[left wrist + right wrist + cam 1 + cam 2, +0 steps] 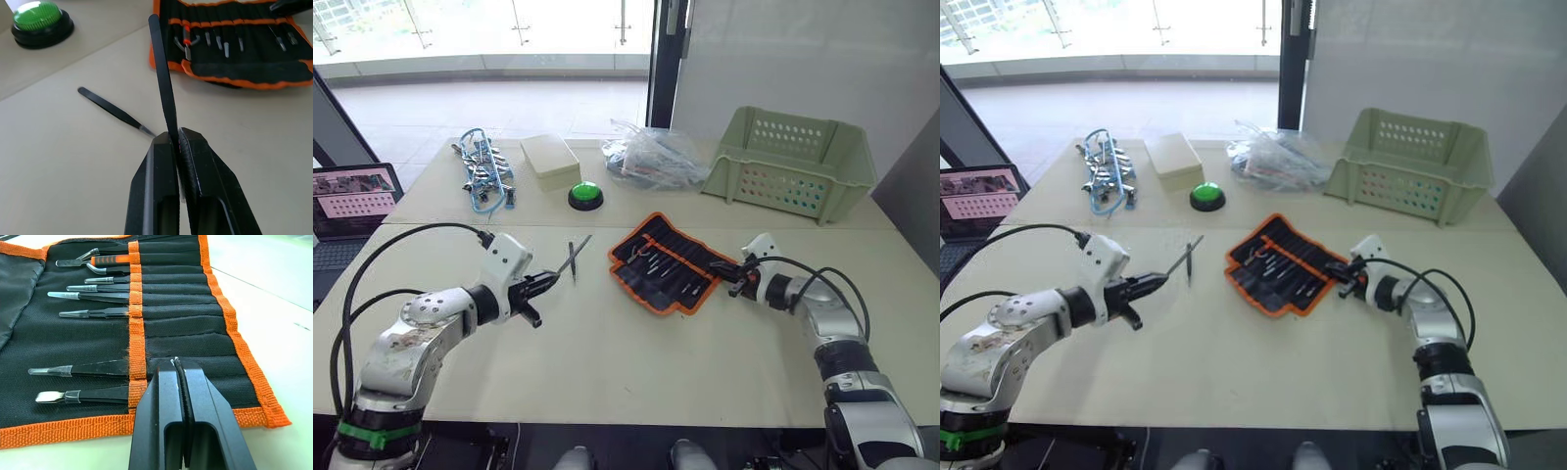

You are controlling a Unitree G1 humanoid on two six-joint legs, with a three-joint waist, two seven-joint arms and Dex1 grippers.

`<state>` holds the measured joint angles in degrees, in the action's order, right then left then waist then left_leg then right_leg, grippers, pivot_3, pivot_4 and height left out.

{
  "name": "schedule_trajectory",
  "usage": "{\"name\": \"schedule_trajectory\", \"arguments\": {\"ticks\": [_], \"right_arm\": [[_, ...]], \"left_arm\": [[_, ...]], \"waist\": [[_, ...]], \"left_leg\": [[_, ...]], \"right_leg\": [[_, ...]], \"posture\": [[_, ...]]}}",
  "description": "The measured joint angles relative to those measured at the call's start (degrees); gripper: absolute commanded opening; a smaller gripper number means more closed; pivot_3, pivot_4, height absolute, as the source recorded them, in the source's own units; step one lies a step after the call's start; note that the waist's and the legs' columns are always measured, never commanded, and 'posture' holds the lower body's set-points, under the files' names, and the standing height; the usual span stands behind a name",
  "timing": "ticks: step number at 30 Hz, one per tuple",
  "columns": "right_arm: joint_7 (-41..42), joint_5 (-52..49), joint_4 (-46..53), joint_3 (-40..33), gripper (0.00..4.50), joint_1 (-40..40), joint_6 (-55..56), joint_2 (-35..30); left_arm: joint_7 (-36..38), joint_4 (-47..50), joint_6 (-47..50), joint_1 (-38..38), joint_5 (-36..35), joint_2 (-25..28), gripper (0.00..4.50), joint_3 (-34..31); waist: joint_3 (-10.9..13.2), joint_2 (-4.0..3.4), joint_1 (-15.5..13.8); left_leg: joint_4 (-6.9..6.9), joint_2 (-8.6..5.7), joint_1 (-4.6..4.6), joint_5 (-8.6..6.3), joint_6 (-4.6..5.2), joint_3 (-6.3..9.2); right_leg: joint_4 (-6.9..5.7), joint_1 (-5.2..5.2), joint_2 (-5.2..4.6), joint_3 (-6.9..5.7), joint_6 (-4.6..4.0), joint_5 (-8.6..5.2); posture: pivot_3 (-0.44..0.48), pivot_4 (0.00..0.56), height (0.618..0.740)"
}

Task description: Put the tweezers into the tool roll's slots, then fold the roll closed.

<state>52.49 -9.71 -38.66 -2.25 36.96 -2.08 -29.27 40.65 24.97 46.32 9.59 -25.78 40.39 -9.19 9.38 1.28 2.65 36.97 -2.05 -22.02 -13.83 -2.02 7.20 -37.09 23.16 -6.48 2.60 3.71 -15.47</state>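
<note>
Left end effector [174,139] is clamped shut on one pair of tweezers [163,83], gripping it near one end so that the slim black shaft sticks out beyond the fingertips, raised off the counter [636,362] and pointing toward the tool roll [673,261]. A second pair of tweezers [113,112] lies flat on the counter just beside the held one, between the left end effector and a green push button [585,194].

Right end effector [176,366] sits at the roll's near right edge with its two black fingers closed together; the wrist view shows them low over the pocket panel, by the orange edging, and whether they pinch the fabric cannot be told.

The tool roll lies open and flat in the middle of the counter, turned at an angle, its orange border all around. Several tools already sit in the slots [181,308], their metal tips pointing out past the orange band; one at the far end has an orange grip [110,259]. The slots between the upper group and the lower two tools look unfilled.

Toward the back of the counter stand a pale green basket [790,162], a crumpled clear plastic bag [646,155], a cream box [549,160] and a blue-and-silver tangle of clips and cables [481,171]. A laptop [350,206] sits off the counter's left side.
</note>
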Motion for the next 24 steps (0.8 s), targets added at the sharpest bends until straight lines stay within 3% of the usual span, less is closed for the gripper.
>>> {"name": "schedule_trajectory", "arguments": {"ticks": [5,14,19,24], "right_arm": [[0.3,0.0,-0.6,0.0,0.00,-0.1,0.7,0.2],[1.0,-0.1,-1.4,0.0,0.00,0.0,1.0,0.6],[1.0,-0.1,-1.8,-0.1,0.00,0.1,1.1,0.7],[1.0,0.1,-2.2,0.1,0.00,0.4,1.5,0.9]], "left_arm": [[1.6,2.6,-1.1,-9.0,-0.8,2.1,0.02,-0.1],[0.8,5.3,-2.6,-11.1,-1.6,2.2,0.02,-2.9],[-1.5,5.7,2.0,-6.1,-3.6,2.1,0.02,-1.2],[-3.5,5.3,7.3,5.2,-5.2,0.9,0.02,3.1]], "waist": [[0.0,-0.03,-0.1],[0.0,-0.04,-0.2],[0.0,-0.03,-0.2],[0.0,-0.02,-0.1]], "left_leg": [[-0.01,0.04,0.01,-0.01,0.01,-0.01],[-0.02,0.06,0.04,-0.01,0.01,-0.01],[0.00,0.06,0.05,-0.01,0.01,-0.01],[0.01,0.05,0.05,0.00,0.01,-0.02]], "right_leg": [[-0.01,0.02,0.03,0.02,-0.02,0.01],[-0.02,-0.01,0.05,0.01,-0.08,0.05],[-0.03,-0.03,0.05,0.01,-0.09,0.05],[-0.06,-0.04,0.06,0.01,-0.09,0.05]], "posture": [[0.000,0.150,0.740],[0.000,0.150,0.740],[0.000,0.150,0.740],[0.000,0.150,0.740]]}}
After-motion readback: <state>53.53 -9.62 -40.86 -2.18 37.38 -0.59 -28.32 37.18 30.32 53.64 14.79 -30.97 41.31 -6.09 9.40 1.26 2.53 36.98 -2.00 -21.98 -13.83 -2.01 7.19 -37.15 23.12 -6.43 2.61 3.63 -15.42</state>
